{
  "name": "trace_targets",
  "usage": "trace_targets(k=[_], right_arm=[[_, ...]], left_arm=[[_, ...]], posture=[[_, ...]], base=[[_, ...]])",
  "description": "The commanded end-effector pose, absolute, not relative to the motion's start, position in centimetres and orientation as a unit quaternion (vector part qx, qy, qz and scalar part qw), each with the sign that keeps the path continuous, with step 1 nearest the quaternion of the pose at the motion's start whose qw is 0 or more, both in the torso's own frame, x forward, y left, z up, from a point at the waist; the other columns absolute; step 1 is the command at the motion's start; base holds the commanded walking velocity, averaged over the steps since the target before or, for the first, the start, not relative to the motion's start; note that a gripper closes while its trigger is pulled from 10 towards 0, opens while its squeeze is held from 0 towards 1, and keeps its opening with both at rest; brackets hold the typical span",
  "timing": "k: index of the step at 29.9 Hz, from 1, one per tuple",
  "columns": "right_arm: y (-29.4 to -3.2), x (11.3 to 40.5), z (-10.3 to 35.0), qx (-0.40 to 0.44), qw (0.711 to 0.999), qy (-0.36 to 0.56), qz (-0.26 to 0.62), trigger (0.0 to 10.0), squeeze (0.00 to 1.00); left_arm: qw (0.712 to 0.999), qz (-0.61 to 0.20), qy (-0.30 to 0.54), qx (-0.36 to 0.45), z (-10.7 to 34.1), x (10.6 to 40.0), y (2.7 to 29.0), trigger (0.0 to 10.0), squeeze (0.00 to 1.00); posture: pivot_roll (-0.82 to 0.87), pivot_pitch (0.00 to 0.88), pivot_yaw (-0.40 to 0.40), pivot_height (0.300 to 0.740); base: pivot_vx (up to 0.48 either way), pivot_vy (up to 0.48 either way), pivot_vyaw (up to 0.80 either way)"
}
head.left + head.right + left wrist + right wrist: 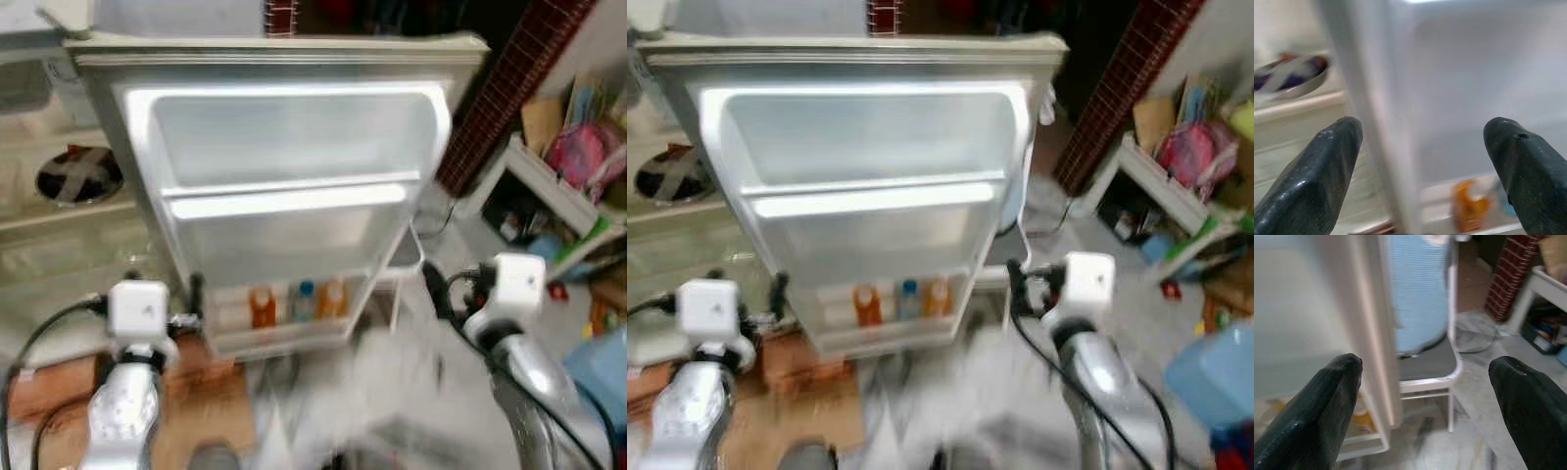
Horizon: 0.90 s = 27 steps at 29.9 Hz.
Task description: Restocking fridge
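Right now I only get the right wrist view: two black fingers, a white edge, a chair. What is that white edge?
Observer: It's the side of an open fridge door. The door's bottom shelf holds three bottles, two orange and one with a blue top.
Operator: Is anything inside the fridge itself?
Observer: Yes, a dark bowl with a pale cross on it sits on a shelf, to the robot's left of the door.
Operator: And the other hand?
Observer: The left hand is open and holds nothing; it points at the door's edge on the bowl's side.
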State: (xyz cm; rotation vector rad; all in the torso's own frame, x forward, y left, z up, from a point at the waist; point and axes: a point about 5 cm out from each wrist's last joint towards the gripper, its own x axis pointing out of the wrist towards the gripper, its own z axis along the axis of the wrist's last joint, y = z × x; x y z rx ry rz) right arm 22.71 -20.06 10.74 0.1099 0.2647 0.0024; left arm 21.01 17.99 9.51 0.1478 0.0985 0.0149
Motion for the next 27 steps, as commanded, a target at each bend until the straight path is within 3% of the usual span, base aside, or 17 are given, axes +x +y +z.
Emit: trace_targets(k=[1, 5, 18, 27], right_arm=[[-19.4, 22.7, 10.2, 0.071, 0.986, 0.152, 0.022, 10.0, 0.0], [-18.3, 22.6, 10.0, 0.075, 0.981, 0.162, 0.08, 10.0, 0.0], [-18.0, 22.3, 8.9, 0.105, 0.961, 0.2, 0.163, 10.0, 0.0], [-19.4, 26.4, 10.9, 0.073, 0.981, 0.128, 0.129, 10.0, 0.0]], left_arm=[[0.995, 0.02, 0.057, 0.083, 9.4, 20.8, 18.7, 10.0, 0.0], [0.995, 0.02, 0.058, 0.082, 9.3, 20.8, 18.8, 10.0, 0.0], [0.995, 0.017, 0.059, 0.084, 9.2, 20.9, 18.8, 10.0, 0.0], [0.994, 0.021, 0.056, 0.091, 9.3, 21.5, 18.9, 10.0, 0.0]], posture=[[0.01, 0.106, -0.069, 0.74], [0.01, 0.107, -0.067, 0.74], [0.01, 0.108, -0.063, 0.74], [0.01, 0.107, -0.06, 0.74]], base=[[0.0, -0.39, 0.0], [0.0, -0.395, 0.0], [0.0, -0.392, 0.0], [0.0, -0.309, 0.0]])
